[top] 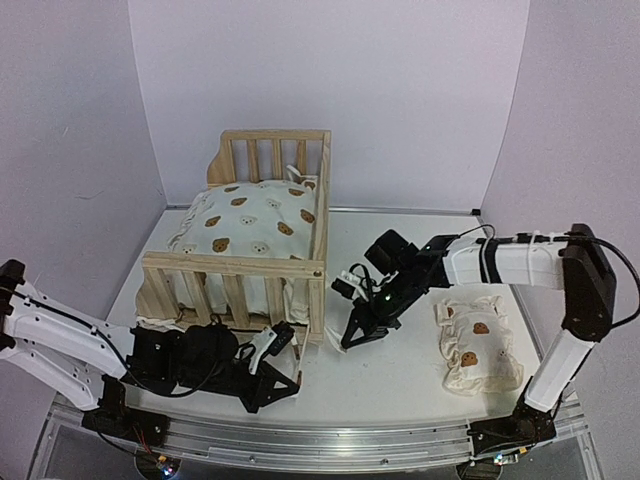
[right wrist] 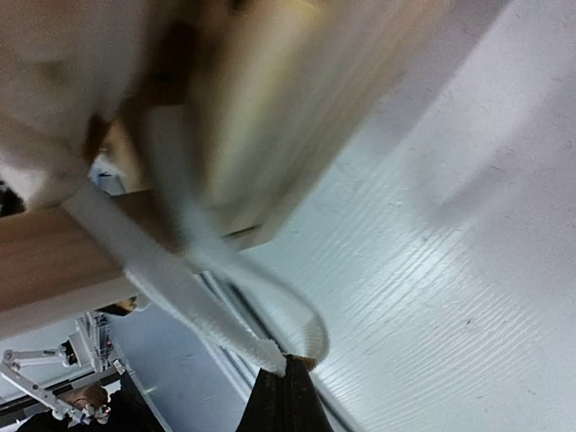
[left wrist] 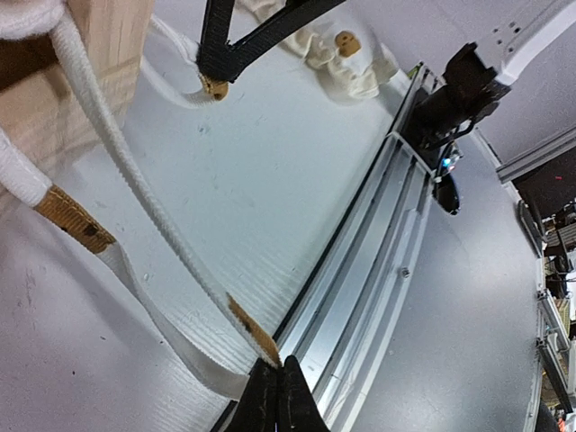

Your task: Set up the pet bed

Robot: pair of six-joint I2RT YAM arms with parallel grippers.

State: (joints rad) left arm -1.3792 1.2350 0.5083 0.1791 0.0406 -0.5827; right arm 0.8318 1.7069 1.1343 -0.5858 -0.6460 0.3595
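The pet bed [top: 230, 264] stands at the left rear of the table [top: 400, 400] with the cushion [top: 255, 225] lying in it, and the pillow [top: 478, 345] lies well apart to its right. The left gripper [left wrist: 276, 369] is closed on a brown-tipped tie [left wrist: 180, 252] beside the bed's front corner. The right gripper [right wrist: 286, 373], jaws together, seems to pinch a looped tie [right wrist: 180, 292], though that view is blurred.

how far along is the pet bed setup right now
Done: the cushion lies inside the pet bed. In hand: the left gripper is shut on a cushion tie, the right gripper on a second tie, both near the front corner post. Left: no knot shows yet, and the pillow lies on the table, outside the bed.
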